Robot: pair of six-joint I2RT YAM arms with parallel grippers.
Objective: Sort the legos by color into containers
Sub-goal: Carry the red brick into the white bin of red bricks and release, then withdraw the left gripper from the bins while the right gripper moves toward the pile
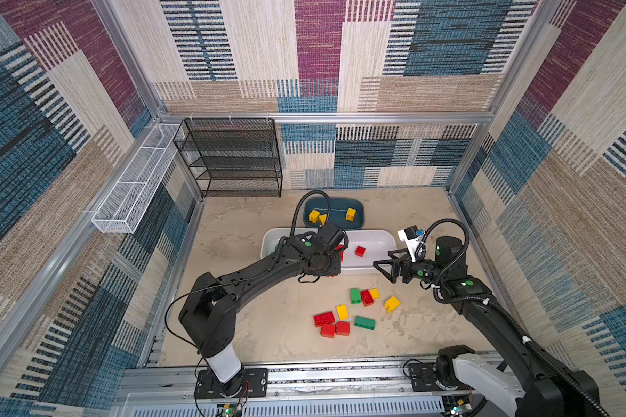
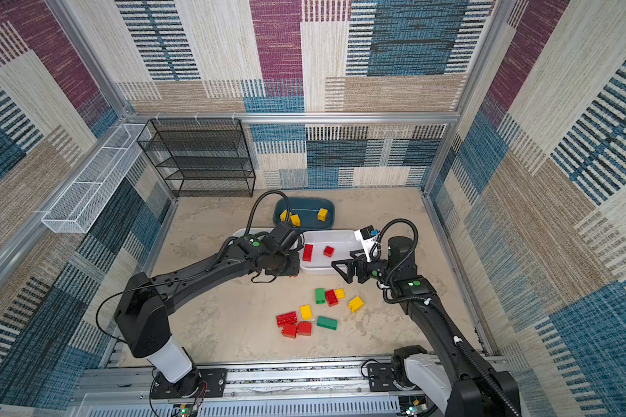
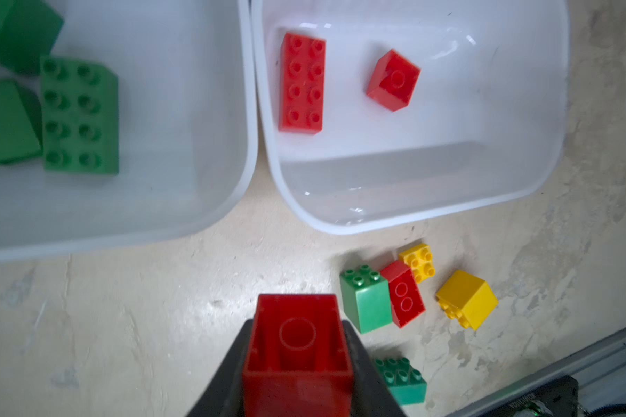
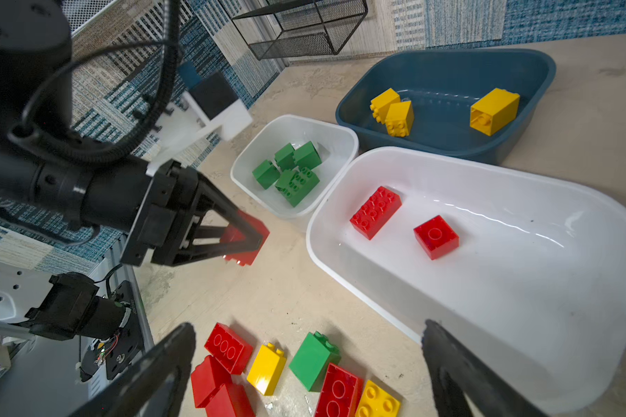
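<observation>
Your left gripper [image 3: 297, 364] has its fingers clamped on a square red brick [image 3: 297, 325], hollow underside facing the wrist camera. It's held over the bench [image 1: 253, 325], just in front of where the two white tubs meet. The white tub of reds [image 3: 412, 220] holds a long red brick [image 3: 301, 83] and a small red brick [image 3: 393, 80]. Beside it, the white tub of greens [image 4: 239, 180] holds green bricks [image 4: 293, 173]. The teal tub [image 4: 449, 61], nearest the bench's back edge, holds three yellow bricks [image 4: 494, 110]. Nine loose bricks [image 1: 364, 322] lie mid-bench, toward the front edge. Your right gripper [image 4: 308, 325] hovers over them, fingers wide apart and empty.
</observation>
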